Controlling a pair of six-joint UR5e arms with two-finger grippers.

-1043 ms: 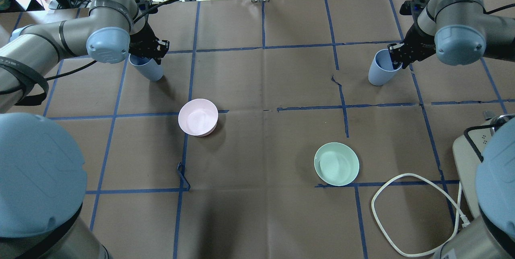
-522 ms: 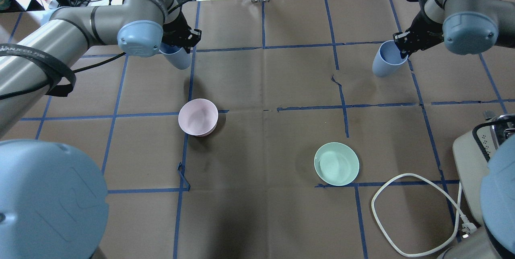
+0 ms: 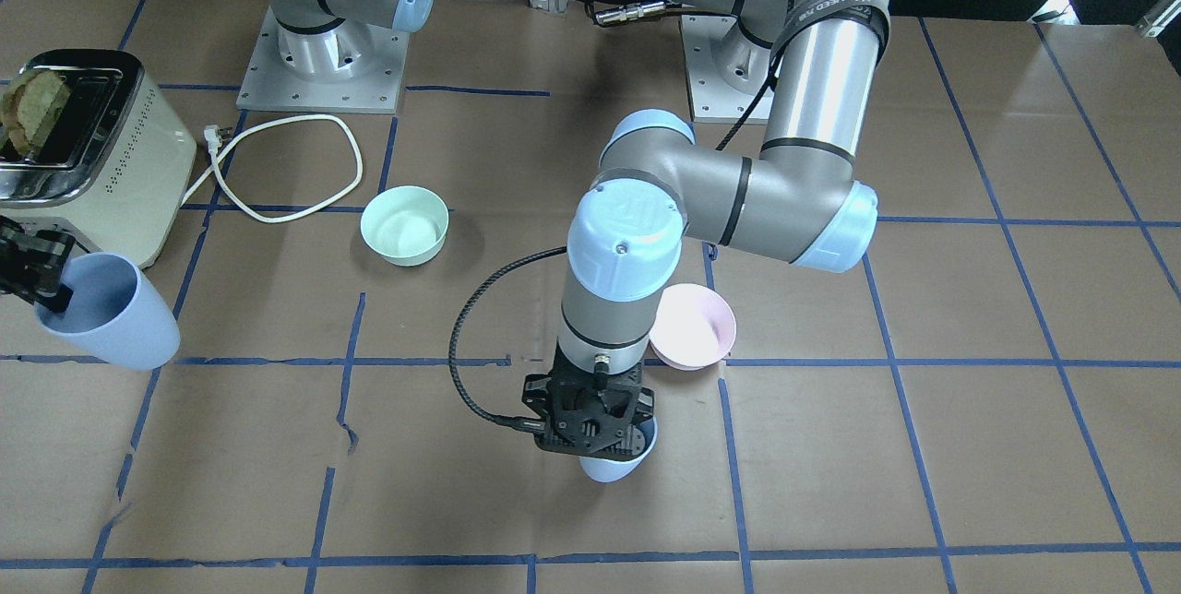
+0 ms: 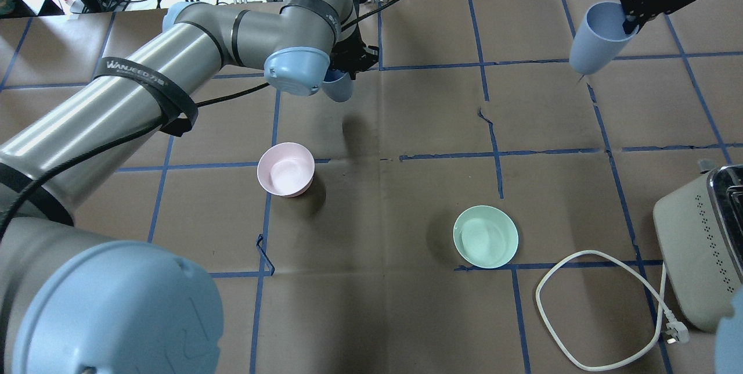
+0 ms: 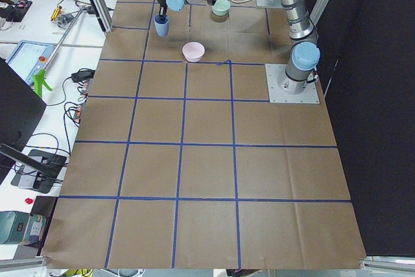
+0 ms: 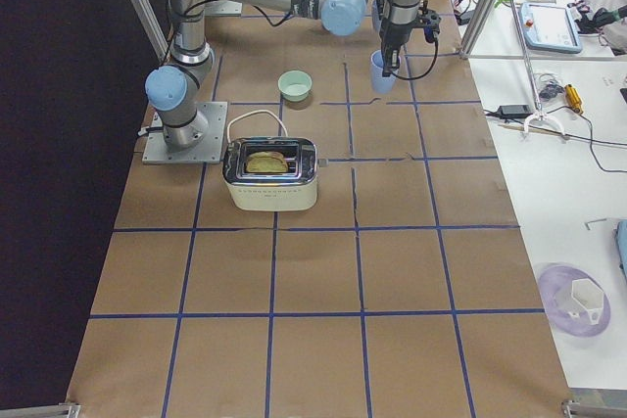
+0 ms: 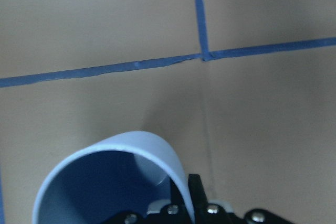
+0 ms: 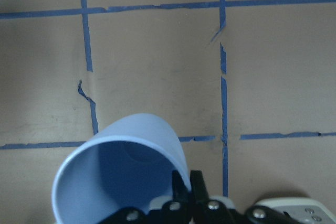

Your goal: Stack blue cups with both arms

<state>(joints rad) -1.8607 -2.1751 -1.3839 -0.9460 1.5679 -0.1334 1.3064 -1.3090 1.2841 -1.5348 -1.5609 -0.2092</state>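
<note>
My left gripper [image 4: 343,70] is shut on the rim of one pale blue cup [image 4: 340,87] and holds it above the table near the far middle. From the front the gripper [image 3: 595,442] hides most of that cup [image 3: 611,467]. The left wrist view shows the cup's open mouth [image 7: 113,179]. My right gripper [image 4: 628,21] is shut on the rim of the second blue cup [image 4: 597,40], held tilted high at the far right. That cup also shows in the front view [image 3: 113,315] and in the right wrist view [image 8: 123,174].
A pale pink bowl [image 4: 285,169] stands left of centre and a mint-green bowl [image 4: 485,236] right of centre. A cream toaster [image 4: 699,252] with its white cable [image 4: 580,304] sits at the near right. Blue tape lines cross the brown paper.
My left arm has carried its cup to the right, from the far left toward the far middle. My right arm has lifted its cup higher and farther back and right.
</note>
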